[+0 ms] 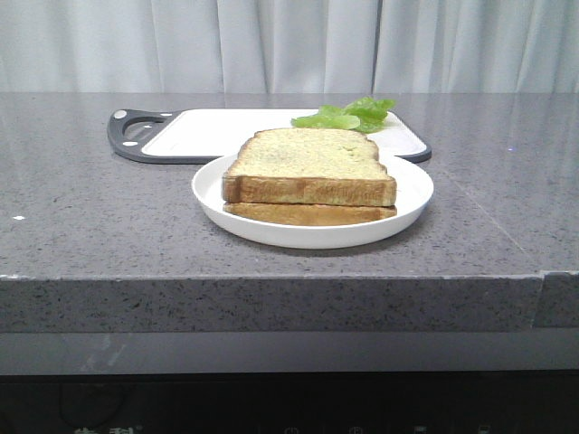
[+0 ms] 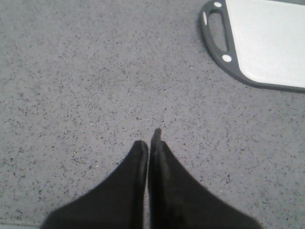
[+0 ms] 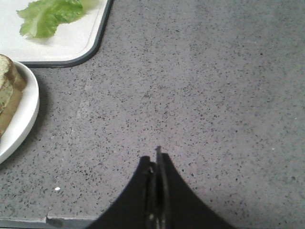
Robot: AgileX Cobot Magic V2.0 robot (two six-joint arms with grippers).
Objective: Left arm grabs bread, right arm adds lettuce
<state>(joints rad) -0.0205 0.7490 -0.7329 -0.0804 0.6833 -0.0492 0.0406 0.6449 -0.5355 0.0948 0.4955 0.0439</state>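
Observation:
A thick toasted bread slice (image 1: 308, 165) with greenish speckles lies on top of a thinner slice (image 1: 308, 213) on a white plate (image 1: 409, 194) in the front view. Its edge also shows in the right wrist view (image 3: 8, 81). A green ruffled lettuce leaf (image 1: 348, 115) lies on the white cutting board (image 1: 217, 131) behind the plate; it also shows in the right wrist view (image 3: 50, 15). My left gripper (image 2: 149, 143) is shut and empty over bare counter. My right gripper (image 3: 155, 160) is shut and empty over bare counter, apart from the plate. Neither arm shows in the front view.
The cutting board has a dark grey rim and handle (image 2: 217, 33) toward the left. The plate's rim shows in the right wrist view (image 3: 26, 119). The grey speckled counter (image 1: 90, 217) has a front edge close to the camera. Curtains hang behind.

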